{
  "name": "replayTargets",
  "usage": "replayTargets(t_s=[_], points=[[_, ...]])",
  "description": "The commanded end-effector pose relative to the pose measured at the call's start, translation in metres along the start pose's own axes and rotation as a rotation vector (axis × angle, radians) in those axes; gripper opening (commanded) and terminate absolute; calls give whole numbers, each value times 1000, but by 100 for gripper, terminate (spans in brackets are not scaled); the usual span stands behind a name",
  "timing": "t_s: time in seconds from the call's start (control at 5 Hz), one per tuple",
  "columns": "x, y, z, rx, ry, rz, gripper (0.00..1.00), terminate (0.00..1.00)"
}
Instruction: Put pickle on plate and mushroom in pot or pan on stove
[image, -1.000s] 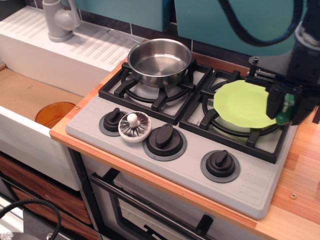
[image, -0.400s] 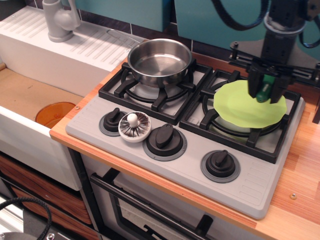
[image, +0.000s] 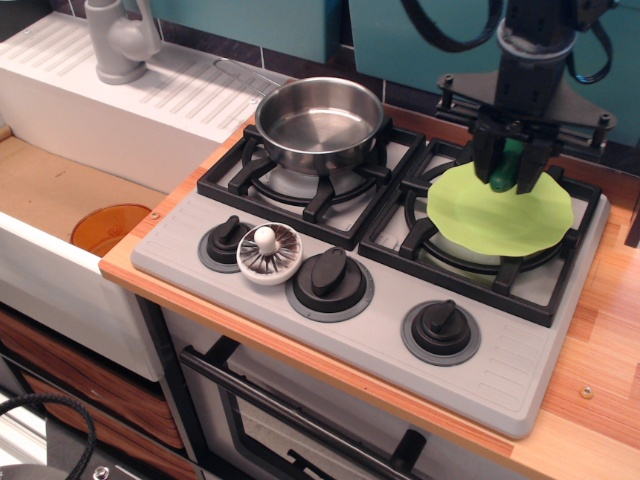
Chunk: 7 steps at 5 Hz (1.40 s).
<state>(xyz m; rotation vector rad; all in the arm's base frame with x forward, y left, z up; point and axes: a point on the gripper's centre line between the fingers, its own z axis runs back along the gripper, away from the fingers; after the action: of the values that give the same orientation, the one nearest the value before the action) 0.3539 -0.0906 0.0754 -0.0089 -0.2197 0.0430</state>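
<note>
The wall (image: 300, 25) behind was teal, with dark tiles below it. A wooden counter (image: 610, 330) ran along the front and right. To the left sat a white sink (image: 60, 180) with a grey tap (image: 118, 40). An oven door (image: 300, 420) showed below.

Shiny polished steel pot (image: 320, 122), matt lime plastic plate (image: 500, 215), smooth grey plastic stove (image: 510, 370), varnished wood-grain counter (image: 600, 360), glossy pickle (image: 503, 170).

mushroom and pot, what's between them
In the only view, just the black grate of the left burner and a strip of grey stove. The mushroom sits between two knobs; the pot is empty.
</note>
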Motion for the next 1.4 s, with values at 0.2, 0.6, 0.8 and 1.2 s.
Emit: replayTargets(t_s=[0.2, 0.6, 0.8, 1.2], points=[[-4, -14, 16, -11, -1, 43, 100, 0], [4, 24, 69, -59, 102, -59, 100, 0], [4, 24, 69, -59, 102, -59, 100, 0], [4, 24, 69, -59, 102, -59, 100, 0]])
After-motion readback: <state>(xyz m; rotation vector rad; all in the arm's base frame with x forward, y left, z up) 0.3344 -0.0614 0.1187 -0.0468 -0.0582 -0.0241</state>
